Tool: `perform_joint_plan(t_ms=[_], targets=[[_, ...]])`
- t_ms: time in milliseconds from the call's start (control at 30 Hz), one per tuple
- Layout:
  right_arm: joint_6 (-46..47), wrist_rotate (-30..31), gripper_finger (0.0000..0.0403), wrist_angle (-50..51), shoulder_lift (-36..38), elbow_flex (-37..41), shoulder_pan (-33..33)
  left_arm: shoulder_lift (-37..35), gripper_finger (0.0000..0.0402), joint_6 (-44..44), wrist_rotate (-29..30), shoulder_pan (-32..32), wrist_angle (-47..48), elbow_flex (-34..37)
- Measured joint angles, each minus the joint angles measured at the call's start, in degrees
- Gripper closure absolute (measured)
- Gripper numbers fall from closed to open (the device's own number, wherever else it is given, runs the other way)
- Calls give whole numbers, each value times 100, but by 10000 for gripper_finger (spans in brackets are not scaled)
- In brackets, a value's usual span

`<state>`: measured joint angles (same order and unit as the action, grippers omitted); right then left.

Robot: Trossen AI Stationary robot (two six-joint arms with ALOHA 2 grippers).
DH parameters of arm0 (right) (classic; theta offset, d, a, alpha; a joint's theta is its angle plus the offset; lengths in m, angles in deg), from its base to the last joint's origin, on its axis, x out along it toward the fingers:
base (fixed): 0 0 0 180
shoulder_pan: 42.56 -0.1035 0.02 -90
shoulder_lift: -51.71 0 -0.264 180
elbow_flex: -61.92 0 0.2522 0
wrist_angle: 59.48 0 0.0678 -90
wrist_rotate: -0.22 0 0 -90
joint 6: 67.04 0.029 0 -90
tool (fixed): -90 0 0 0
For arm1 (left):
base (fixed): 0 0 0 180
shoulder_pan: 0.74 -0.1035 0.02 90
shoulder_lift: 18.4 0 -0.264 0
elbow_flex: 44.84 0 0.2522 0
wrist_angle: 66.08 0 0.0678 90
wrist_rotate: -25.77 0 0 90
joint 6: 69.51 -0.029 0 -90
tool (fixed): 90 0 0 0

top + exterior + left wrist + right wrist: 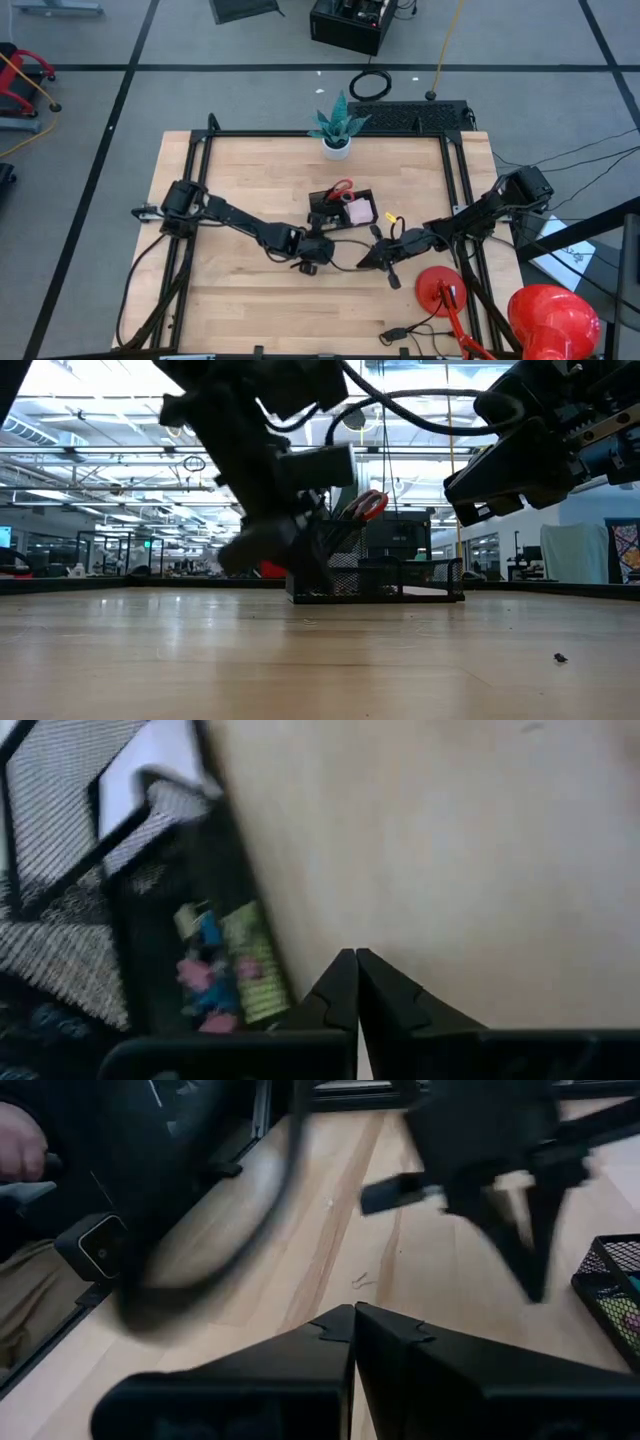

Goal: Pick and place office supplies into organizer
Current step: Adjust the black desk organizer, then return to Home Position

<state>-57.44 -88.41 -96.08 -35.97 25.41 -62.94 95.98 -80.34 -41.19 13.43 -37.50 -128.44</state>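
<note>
Just beside organizer (pixel 342 208), left gripper (pixel 356 982) fully closed, empty

Arms: my 2 are matte black, jointed, boxy at the wrists.
Cables: black leads loop along both my arms.
Fingers: my left gripper (pixel 356 982) and right gripper (pixel 354 1332) carry dark, wedge-shaped tips.

table (pixel 240 300) — pale matt wood | organizer (pixel 420 582) — black wire mesh
</note>
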Motion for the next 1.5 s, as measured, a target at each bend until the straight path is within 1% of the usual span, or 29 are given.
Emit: perform_joint_plan(t_ms=[67,167,333,467,633,700,800,933,1000,1133,1200,1267,1367,1433,1500], targets=[[2,0,399,-3,0,0,0,55,398,80,89,-83,-19,-5],[-1,0,399,-5,0,0,0,93,392,216,228,-203,155,0],[-2,0,399,1,0,0,2,91,398,199,243,-407,218,-3],[0,-9,399,5,0,0,0,91,389,203,179,-507,251,-3],[6,-24,399,2,0,0,-2,61,391,118,58,-428,120,-3],[14,-178,399,-42,0,1,1,-21,397,-5,-81,-280,-47,-3],[-28,-477,399,-298,0,3,5,-275,396,-212,-160,-3,-189,-7],[-156,-993,399,-500,199,4,166,-754,389,-631,185,397,-333,-5],[-113,-1236,399,-311,443,0,377,-1076,392,-859,271,573,-588,-8],[-92,-1511,399,273,1123,0,904,-1852,398,-1157,270,740,-649,18],[-93,-1510,399,592,1510,2,1139,-2319,394,-1249,287,640,-769,308],[-148,-1508,399,1123,1974,1,1318,-2777,393,-1226,286,461,-1243,751],[-323,-1513,399,1848,2678,0,1436,-3586,398,-1001,86,202,-2095,1694],[-341,-1482,399,2301,3150,4,1443,-4099,398,-827,-107,107,-2892,2380],[-337,-1412,399,2643,3544,4,1401,-4641,397,-669,-122,95,-3409,3097]])
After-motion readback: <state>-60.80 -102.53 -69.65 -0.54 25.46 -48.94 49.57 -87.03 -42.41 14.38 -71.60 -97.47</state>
